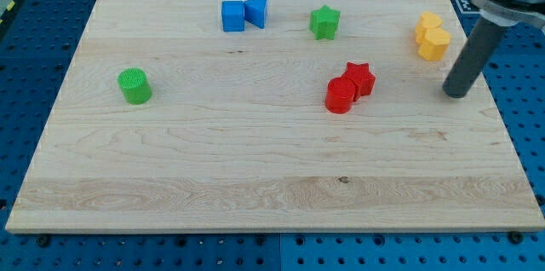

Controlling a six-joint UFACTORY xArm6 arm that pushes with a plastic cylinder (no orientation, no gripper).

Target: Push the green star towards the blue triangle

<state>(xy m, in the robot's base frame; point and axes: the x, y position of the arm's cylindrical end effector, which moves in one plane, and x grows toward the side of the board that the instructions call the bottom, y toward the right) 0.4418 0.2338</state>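
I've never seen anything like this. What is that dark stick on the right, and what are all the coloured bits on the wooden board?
There is one picture, from one camera looking down at a wooden board. The stick is a robot arm's rod; it holds nothing and only pushes blocks with my tip. The tip rests near the view's right edge, below and right of two touching yellow blocks, touching no block. Near the top sit a blue cube against a blue triangle, with the green star to their right. A red star touches a red cylinder. A green cylinder stands alone on the left.
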